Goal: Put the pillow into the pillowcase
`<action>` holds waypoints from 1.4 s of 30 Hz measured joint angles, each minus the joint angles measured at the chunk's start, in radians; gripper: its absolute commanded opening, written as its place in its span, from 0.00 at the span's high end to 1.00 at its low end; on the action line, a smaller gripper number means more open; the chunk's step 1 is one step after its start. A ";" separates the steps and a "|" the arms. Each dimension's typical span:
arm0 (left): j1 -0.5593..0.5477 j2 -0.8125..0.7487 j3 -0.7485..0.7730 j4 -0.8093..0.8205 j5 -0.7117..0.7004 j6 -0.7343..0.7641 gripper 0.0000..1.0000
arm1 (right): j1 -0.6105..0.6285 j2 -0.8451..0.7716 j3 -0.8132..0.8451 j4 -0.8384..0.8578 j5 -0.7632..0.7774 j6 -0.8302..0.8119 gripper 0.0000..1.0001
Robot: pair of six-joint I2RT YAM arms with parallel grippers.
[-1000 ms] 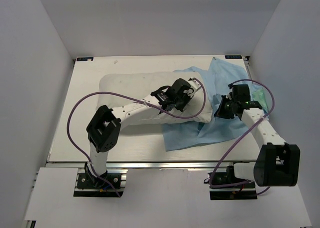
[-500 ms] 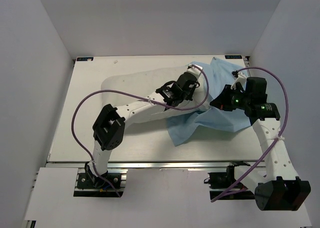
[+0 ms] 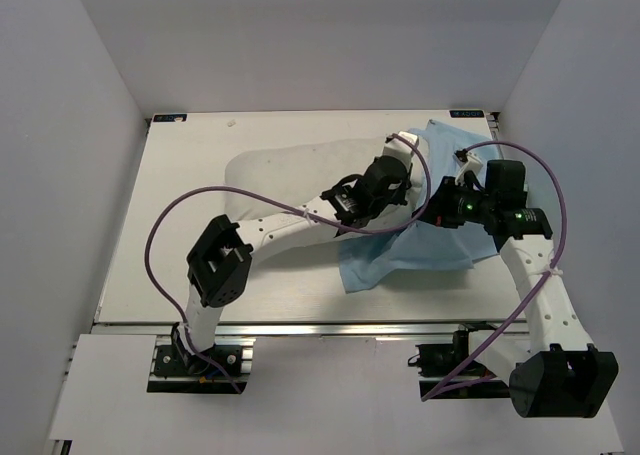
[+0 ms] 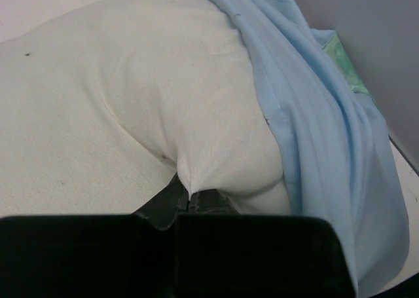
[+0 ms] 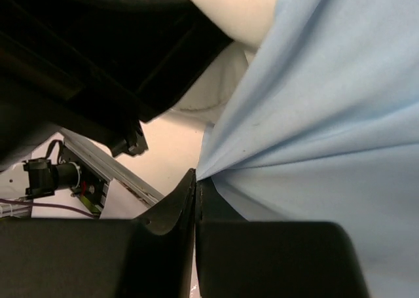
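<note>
The left gripper (image 4: 190, 198) is pinching the plump white pillow (image 4: 131, 114) at its right end, beside the limp light-blue pillowcase (image 5: 314, 114) the right gripper (image 5: 196, 183) is clamping.

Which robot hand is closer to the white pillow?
Left. The left gripper pinches the pillow itself; the right gripper pinches the blue pillowcase just beside it.
</note>
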 measured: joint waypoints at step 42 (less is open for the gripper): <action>0.385 0.302 0.508 -0.642 0.397 -0.037 0.06 | 0.100 0.737 0.835 -0.177 0.665 -0.121 0.39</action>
